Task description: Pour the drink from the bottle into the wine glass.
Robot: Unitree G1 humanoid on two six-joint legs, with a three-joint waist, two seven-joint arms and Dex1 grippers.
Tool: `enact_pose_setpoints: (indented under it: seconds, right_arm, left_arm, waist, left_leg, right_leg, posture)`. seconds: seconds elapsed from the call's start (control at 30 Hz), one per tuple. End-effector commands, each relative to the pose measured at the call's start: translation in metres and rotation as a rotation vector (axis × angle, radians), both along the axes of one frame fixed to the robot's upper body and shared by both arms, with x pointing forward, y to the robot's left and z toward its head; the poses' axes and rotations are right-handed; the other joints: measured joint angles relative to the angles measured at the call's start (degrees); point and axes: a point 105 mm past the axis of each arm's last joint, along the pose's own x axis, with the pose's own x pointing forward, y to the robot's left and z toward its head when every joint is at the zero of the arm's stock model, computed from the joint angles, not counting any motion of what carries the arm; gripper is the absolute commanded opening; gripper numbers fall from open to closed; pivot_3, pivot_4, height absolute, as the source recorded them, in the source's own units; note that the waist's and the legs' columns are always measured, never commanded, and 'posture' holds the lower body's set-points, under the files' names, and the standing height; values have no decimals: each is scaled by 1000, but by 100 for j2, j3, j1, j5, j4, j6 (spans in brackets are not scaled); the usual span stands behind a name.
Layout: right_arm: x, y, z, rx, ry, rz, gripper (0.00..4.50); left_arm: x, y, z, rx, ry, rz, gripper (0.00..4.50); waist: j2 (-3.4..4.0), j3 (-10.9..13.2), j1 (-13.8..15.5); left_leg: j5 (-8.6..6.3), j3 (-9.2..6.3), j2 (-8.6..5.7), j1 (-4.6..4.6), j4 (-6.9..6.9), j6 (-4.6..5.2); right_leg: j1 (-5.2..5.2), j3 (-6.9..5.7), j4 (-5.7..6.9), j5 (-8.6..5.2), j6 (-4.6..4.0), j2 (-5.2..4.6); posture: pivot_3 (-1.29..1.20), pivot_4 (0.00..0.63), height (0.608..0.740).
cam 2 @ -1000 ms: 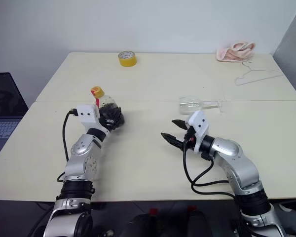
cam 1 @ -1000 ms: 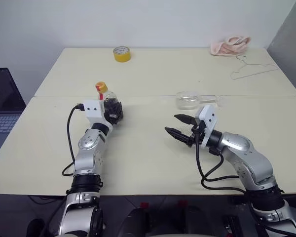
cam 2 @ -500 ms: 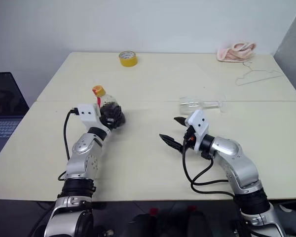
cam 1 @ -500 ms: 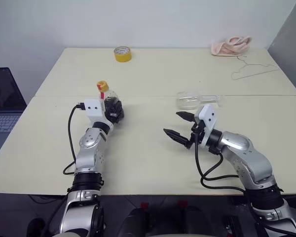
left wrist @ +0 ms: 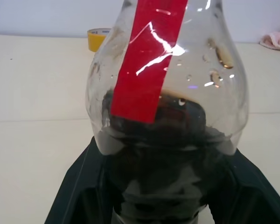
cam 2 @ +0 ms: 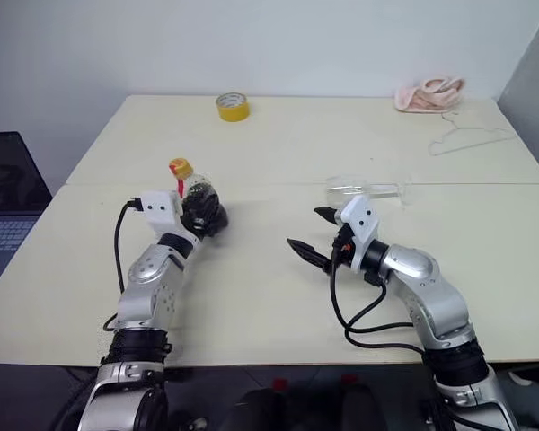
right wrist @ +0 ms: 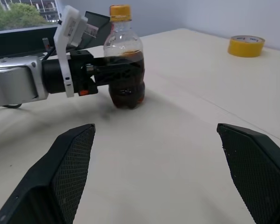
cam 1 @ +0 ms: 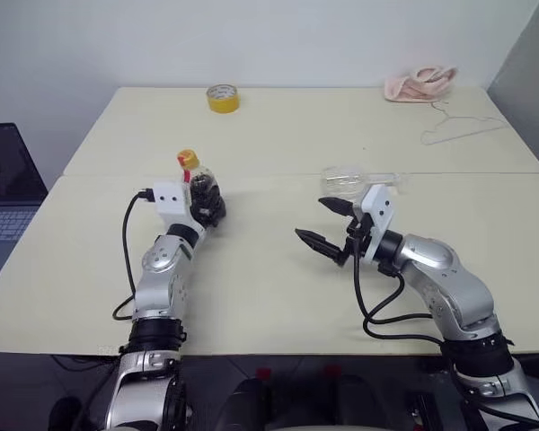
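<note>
Showing no readable label: bottle

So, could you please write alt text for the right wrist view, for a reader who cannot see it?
The left gripper is closed around a small clear bottle with an orange cap, standing on a cream table and partly filled with dark drink. A yellow tape roll lies beyond.

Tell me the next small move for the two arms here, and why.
Probably the right gripper should reach across to the bottle. The glass lies on its side behind that gripper, whose fingers are spread wide with nothing between them. The left gripper is closed around the bottle, which stands on the table with its yellow cap on, so pouring looks premature.
</note>
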Motion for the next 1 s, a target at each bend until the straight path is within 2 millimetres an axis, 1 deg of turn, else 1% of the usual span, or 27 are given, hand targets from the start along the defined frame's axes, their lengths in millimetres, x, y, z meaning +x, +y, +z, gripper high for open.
enact_pose_setpoints:
  seconds: [0.03, 0.1, 0.13, 0.2, 0.3, 0.43, 0.5, 0.6, 0.67, 0.8, 1.0]
  right_arm:
    - [-4, -1, 31, 62, -82, 11, 4500]
    - [-6, 1, 42, 85, -92, 23, 4500]
    - [-10, 4, 51, 98, -101, 49, 4500]
    - [-17, 10, 62, 102, -111, 98, 4500]
    - [-23, 16, 68, 85, -108, 146, 4500]
    - [-24, 29, 77, 101, -102, 199, 4500]
    - [-23, 35, 77, 98, -93, 216, 4500]
    - [-13, 44, 74, 63, -96, 206, 4500]
    - [-9, 49, 73, 49, -100, 199, 4500]
    - [-6, 70, 69, 34, -79, 225, 4500]
    - [-5, 82, 63, 27, -63, 227, 4500]
  left_arm:
    - [-20, -22, 1, 28, 8, -94, 2087]
    - [-34, -34, -5, 41, 36, -157, 2079]
    - [-42, -40, -8, 37, 49, -188, 2079]
    - [-52, -48, -9, 39, 59, -230, 2068]
    - [-57, -60, -5, 56, 59, -278, 2066]
    - [-60, -84, -12, 77, 75, -359, 2066]
    - [-61, -90, -14, 72, 77, -376, 2066]
    - [-62, -99, -17, 93, 60, -401, 2065]
    - [-61, -101, -15, 79, 46, -399, 2065]
    - [-70, -114, -17, 49, 35, -438, 2051]
    - [-72, -113, -17, 51, 28, -434, 2051]
  waist:
    - [0, 0, 3]
    - [2, -1, 7]
    - [1, -1, 9]
    - [2, -1, 16]
    - [1, -2, 70]
    - [0, -3, 124]
    - [0, -3, 142]
    - [0, -3, 176]
    - [-1, -3, 183]
    - [0, -3, 175]
    - [0, -3, 181]
  left_leg:
    - [0, 1, 0, 0, 0, -1]
    - [-1, 0, 1, 0, 0, -1]
    - [0, 0, 1, 0, -1, -1]
    - [-1, 2, 1, 0, 0, -1]
    - [-1, -2, 1, 0, 4, -1]
    - [-1, -3, -5, 1, 8, 1]
    - [-1, -2, -5, 2, 7, 1]
    - [-1, -3, -6, 2, 8, 1]
    - [-1, -5, -8, 2, 9, 1]
    - [-1, -3, -7, 2, 9, 0]
    - [-1, -7, -9, 1, 9, 0]
  right_leg:
    - [0, 1, 1, 0, 0, 0]
    - [-1, 0, 2, 0, 0, 0]
    - [-1, 1, 2, 0, 0, 0]
    - [0, 2, 1, 0, 0, 0]
    - [5, -2, -1, 0, 0, 0]
    - [11, -2, -3, 0, 0, -2]
    - [11, -2, -3, 0, 0, -2]
    - [12, -3, -5, 0, 0, -3]
    - [13, -4, -5, 0, 0, -4]
    - [11, -2, -4, 0, 0, -6]
    - [9, -3, -4, 0, 0, -6]
  posture:
    - [0, 150, 740]
    - [0, 150, 740]
    - [0, 150, 740]
    - [0, 150, 740]
    - [0, 150, 740]
    - [0, 150, 740]
    - [0, 150, 740]
    - [0, 150, 740]
    - [0, 150, 740]
    - [0, 150, 740]
    - [0, 150, 740]
